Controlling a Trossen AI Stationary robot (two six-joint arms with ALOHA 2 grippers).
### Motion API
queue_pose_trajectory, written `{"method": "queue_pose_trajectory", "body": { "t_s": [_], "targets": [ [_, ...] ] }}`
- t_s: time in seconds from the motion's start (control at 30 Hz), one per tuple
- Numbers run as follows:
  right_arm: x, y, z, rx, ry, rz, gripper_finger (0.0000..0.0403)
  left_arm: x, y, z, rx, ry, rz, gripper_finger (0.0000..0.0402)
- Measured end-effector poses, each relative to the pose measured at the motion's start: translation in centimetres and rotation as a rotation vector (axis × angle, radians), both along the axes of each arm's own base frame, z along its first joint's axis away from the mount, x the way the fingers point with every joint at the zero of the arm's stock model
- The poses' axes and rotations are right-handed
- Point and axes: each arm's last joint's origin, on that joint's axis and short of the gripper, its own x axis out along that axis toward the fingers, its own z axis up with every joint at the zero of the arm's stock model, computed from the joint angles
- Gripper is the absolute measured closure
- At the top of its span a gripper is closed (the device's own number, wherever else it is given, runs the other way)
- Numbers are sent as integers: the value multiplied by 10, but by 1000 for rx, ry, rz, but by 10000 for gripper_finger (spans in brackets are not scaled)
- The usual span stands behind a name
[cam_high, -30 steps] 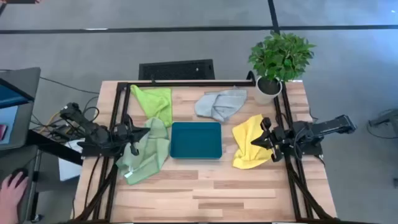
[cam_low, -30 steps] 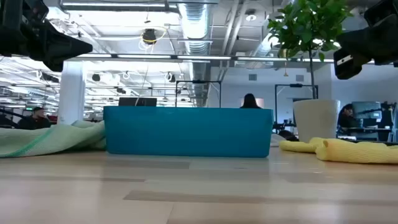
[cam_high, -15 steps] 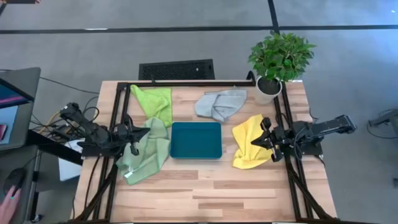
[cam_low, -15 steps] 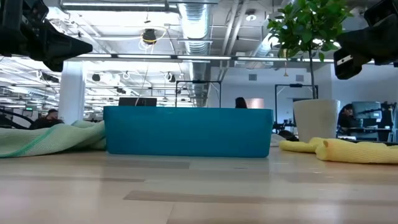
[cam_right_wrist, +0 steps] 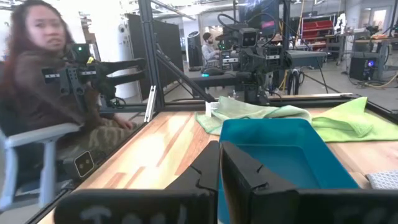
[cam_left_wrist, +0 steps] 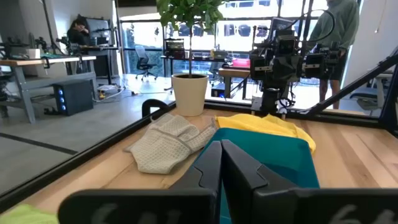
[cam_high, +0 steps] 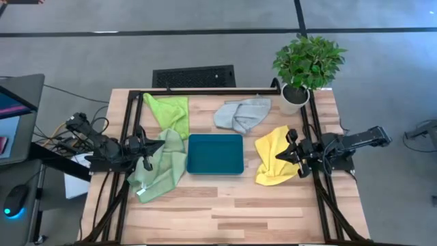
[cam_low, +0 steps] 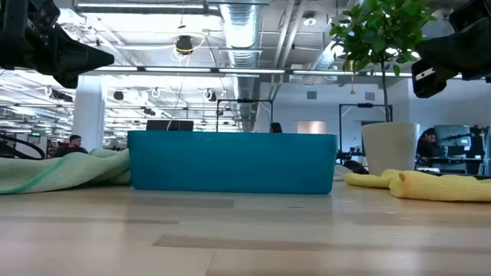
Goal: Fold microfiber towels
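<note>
Broad pale wooden plank table (cam_high: 225, 219) framed by black metal rails, with a wide bare strip along the near edge in front of the rigid teal rectangular tray (cam_high: 215, 153) at mid-table. Four crumpled microfiber towels around that tray, none folded: pale sage green towel (cam_high: 160, 169) against the tray's left side, yellow towel (cam_high: 274, 154) just off its right side, lime green towel (cam_high: 171, 111) behind and to the left, light grey towel (cam_high: 240, 114) behind and slightly right. One potted green plant in a white pot (cam_high: 295, 96) at the far right corner, beyond the yellow towel. One tray, two arms. Left gripper (cam_high: 158, 144) poised over the sage towel's upper edge left of the tray, fingers pressed fully together, nothing between them. Right gripper (cam_high: 280, 156) poised over the yellow towel right of the tray, fingers almost together, holding nothing. In the low view, both raised above the tabletop.
</note>
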Motion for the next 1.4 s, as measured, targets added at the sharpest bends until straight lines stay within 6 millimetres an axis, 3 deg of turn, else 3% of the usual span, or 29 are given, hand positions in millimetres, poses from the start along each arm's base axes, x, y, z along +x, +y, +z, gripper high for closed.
{"method": "queue_pose_trajectory", "body": {
  "t_s": [1.4],
  "targets": [
    [0,0,0,-52,-12,-2,365,0,0,0,0,0,0,401]
  ]
}}
